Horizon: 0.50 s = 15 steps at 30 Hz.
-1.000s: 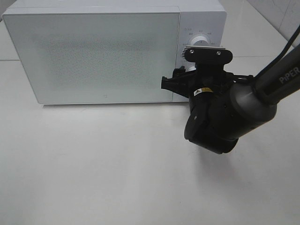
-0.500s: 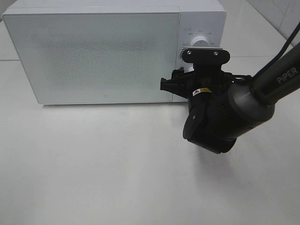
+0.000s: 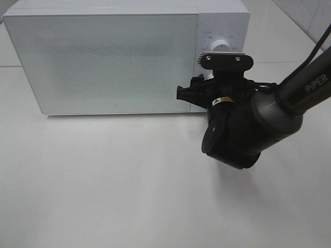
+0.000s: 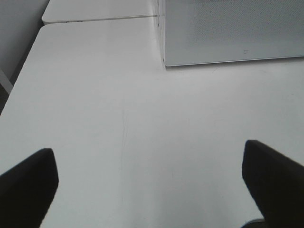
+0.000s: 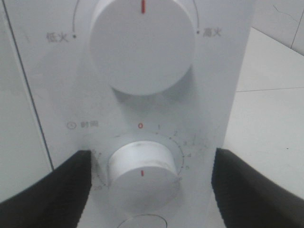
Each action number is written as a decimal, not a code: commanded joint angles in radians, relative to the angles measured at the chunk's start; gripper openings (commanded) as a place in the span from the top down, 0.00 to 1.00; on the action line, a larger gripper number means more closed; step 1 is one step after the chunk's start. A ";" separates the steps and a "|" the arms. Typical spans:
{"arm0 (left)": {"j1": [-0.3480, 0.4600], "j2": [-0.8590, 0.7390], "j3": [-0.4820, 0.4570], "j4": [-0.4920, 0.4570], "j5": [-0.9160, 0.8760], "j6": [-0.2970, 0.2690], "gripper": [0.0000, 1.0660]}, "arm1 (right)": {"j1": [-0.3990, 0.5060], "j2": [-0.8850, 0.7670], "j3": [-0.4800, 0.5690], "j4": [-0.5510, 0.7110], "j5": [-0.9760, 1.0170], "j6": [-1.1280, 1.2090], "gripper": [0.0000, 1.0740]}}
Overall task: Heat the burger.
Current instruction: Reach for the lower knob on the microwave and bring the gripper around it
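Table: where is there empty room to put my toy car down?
The white table in front of the microwave door is bare, from the door to the near edge and out to the left. It is crowded on the right: the right arm hangs there, with the right gripper either side of the lower dial.

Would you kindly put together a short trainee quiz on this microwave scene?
1. True or false: the microwave door is open.
2. The right gripper has a finger on each side of: A) a door handle, B) the lower dial, C) a plate.
3. What does the left gripper hold?
Key: 1 false; 2 B; 3 nothing, it is open over the table.
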 commanded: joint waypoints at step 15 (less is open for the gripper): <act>0.002 -0.017 0.003 -0.003 -0.013 -0.006 0.08 | -0.012 0.002 -0.016 0.030 -0.094 0.012 0.46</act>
